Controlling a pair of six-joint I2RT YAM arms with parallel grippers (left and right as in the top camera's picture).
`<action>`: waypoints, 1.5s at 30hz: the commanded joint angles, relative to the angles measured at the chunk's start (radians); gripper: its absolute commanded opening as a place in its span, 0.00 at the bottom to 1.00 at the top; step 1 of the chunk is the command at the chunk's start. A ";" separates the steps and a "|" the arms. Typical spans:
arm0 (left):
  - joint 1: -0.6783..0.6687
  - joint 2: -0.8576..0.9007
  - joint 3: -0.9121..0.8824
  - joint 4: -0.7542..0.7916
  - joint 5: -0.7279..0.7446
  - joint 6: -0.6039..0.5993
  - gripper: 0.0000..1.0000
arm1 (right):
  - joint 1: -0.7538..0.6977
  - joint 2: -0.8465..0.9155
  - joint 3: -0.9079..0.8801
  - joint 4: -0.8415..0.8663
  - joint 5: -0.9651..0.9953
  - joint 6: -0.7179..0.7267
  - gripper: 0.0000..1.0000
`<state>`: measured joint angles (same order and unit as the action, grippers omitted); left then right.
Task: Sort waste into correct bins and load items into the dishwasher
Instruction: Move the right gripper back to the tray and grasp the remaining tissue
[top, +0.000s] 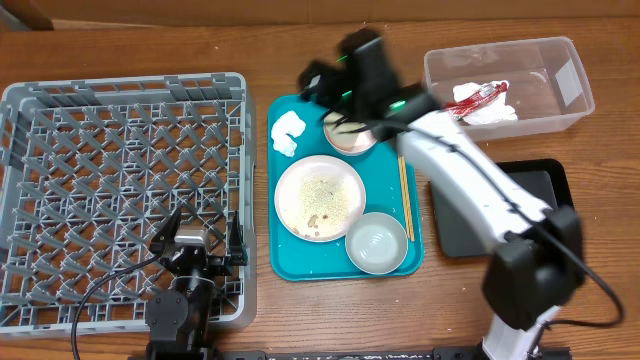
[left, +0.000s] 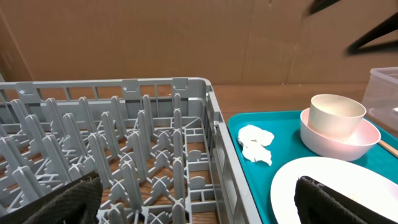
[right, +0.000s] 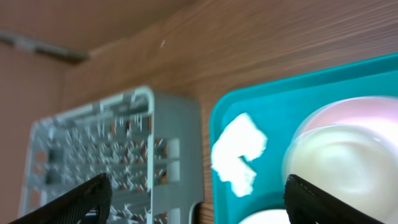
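While the grey dish rack (top: 120, 190) sits empty at the left of the overhead view, a red wrapper (top: 482, 93) and a white napkin (top: 492, 113) already lie in the clear tub (top: 575, 85) at far right. The black tray (top: 545, 190) near it looks bare. Left to do, by the look of it: a second crumpled napkin (top: 288, 133), a plate (top: 319, 198) speckled with grains, a bowl (top: 377, 243), a cup (top: 352, 138) and chopsticks (top: 405, 195) all rest on the teal tray (top: 285, 265) at centre. The right gripper (top: 330, 95) hovers, blurred, over that tray's far end. The left gripper (top: 200, 240) hangs at the rack's near right corner.

From the left wrist, the fingers stand wide apart with nothing between them. Rack pegs fill the left, and on the right are the napkin, the plate and the cup stacked in a shallow bowl (left: 339, 140). A brown board wall rises behind the wooden table (left: 267, 96).

From the right wrist, the jaws gape wide and hold nothing, above the napkin and cup. Wood grain runs across the tabletop beyond.
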<state>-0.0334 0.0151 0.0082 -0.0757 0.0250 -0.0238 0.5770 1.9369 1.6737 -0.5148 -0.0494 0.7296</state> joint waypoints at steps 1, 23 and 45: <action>-0.006 -0.009 -0.003 -0.002 0.000 -0.006 1.00 | 0.064 0.081 0.001 0.058 0.118 -0.108 0.90; -0.006 -0.009 -0.003 -0.002 0.000 -0.006 1.00 | 0.141 0.308 0.000 0.125 0.229 -0.259 0.80; -0.006 -0.009 -0.003 -0.002 0.000 -0.006 1.00 | 0.168 0.308 0.029 0.143 0.240 -0.256 0.73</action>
<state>-0.0334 0.0151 0.0082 -0.0757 0.0254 -0.0238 0.7258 2.2528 1.6737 -0.3794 0.1776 0.4751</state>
